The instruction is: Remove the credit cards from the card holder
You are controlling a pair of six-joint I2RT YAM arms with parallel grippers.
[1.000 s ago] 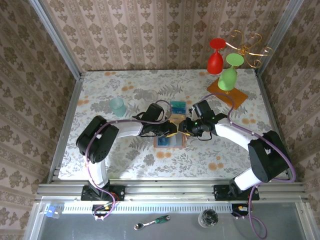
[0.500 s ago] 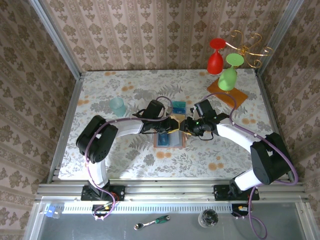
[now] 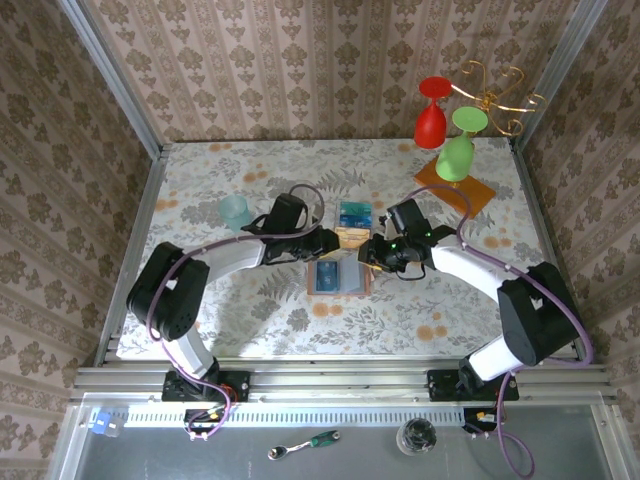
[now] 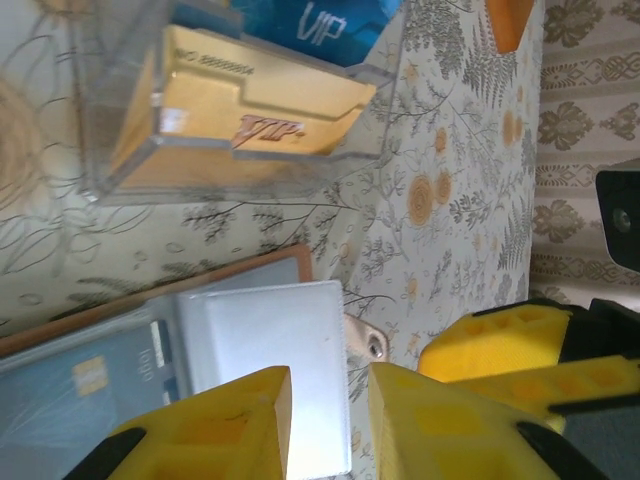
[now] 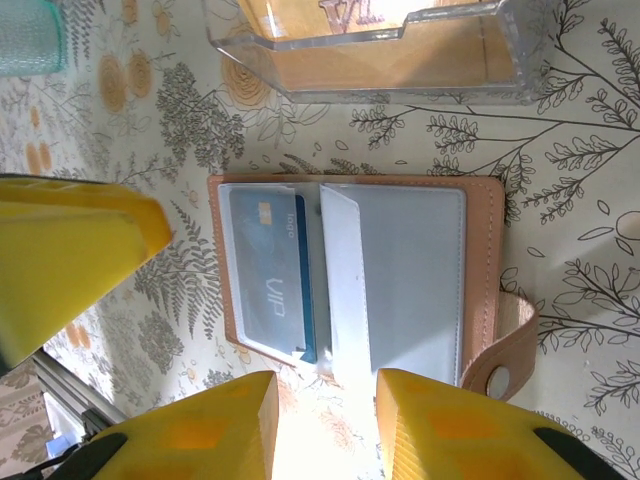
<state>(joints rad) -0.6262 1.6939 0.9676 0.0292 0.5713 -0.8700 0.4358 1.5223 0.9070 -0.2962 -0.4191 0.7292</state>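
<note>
**Card holder open flat, one blue card in a pocket**

The card holder [image 5: 410, 270] lies open near mid-table [image 3: 200, 180], grey inside up, with its snap strap [image 5: 500, 360] at one side. A blue card [image 5: 272, 270] sits in one pocket. The other panel shows plain grey. Just beyond, toward the far edge, a clear tray [image 4: 105, 120] holds an orange card [image 4: 255, 105], with a second blue card [image 4: 320, 20] just past it. The left gripper [image 4: 328, 390] hovers over the holder, jaws slightly apart, nothing between them. The right gripper [image 5: 325, 395] is also above it, partly open and empty. A teal cup [image 3: 236, 212] stands toward the left edge.
</note>
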